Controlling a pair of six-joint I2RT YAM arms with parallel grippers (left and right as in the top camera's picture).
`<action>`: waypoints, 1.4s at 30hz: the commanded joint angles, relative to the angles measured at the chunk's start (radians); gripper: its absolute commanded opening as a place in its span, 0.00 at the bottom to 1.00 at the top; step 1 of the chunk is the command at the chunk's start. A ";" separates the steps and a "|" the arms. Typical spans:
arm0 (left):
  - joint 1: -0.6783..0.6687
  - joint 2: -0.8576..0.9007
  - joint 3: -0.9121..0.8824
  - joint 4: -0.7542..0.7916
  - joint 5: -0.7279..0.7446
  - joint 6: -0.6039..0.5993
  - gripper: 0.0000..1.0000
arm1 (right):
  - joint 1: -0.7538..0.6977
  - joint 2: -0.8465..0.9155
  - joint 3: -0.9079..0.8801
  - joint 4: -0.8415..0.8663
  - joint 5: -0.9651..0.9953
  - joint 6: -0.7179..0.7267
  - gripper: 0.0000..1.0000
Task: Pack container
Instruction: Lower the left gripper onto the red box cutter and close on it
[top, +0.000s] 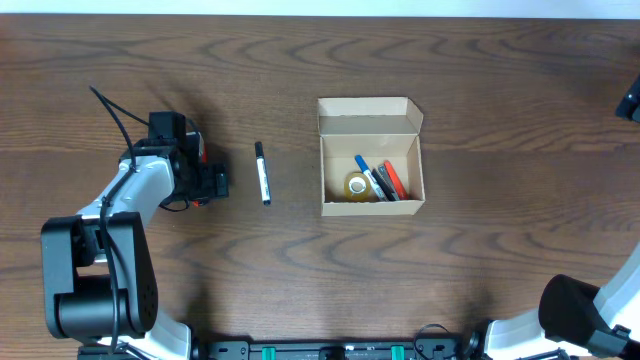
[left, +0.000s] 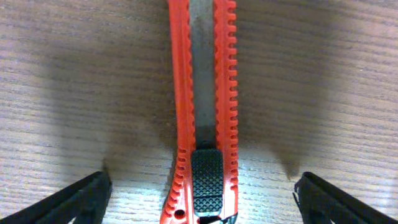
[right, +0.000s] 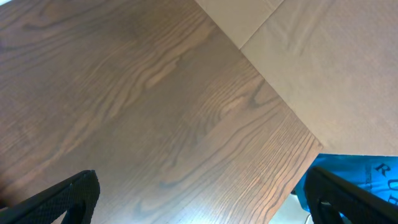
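Observation:
The container (top: 371, 207), a small tan cardboard box with its flap lid open, stands right of the table's middle. Inside lie a tape roll (top: 357, 185) and several pens (top: 385, 181). A black and white pen (top: 263, 174) lies on the table left of the box. My left gripper (top: 203, 170) hovers low at the left, open, with its fingers (left: 202, 198) either side of a red utility knife (left: 204, 93) lying flat on the wood. The knife's black slider (left: 206, 173) sits between the fingers, untouched. My right gripper (right: 202, 193) is open and empty, high over the table's corner.
The right arm's base (top: 580, 310) sits at the lower right and the left arm's base (top: 95, 290) at the lower left. The right wrist view shows the table edge (right: 298, 168), tan floor and a blue item (right: 367, 174) beyond it.

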 joint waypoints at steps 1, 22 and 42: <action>0.002 0.012 0.017 0.001 -0.005 0.002 0.95 | -0.005 -0.008 0.011 -0.002 0.010 0.018 0.99; 0.002 0.013 0.106 0.012 -0.115 0.003 0.95 | -0.005 -0.008 0.011 -0.002 0.010 0.018 0.99; 0.002 0.039 0.106 0.058 -0.117 0.002 0.95 | -0.005 -0.008 0.011 -0.002 0.010 0.018 0.99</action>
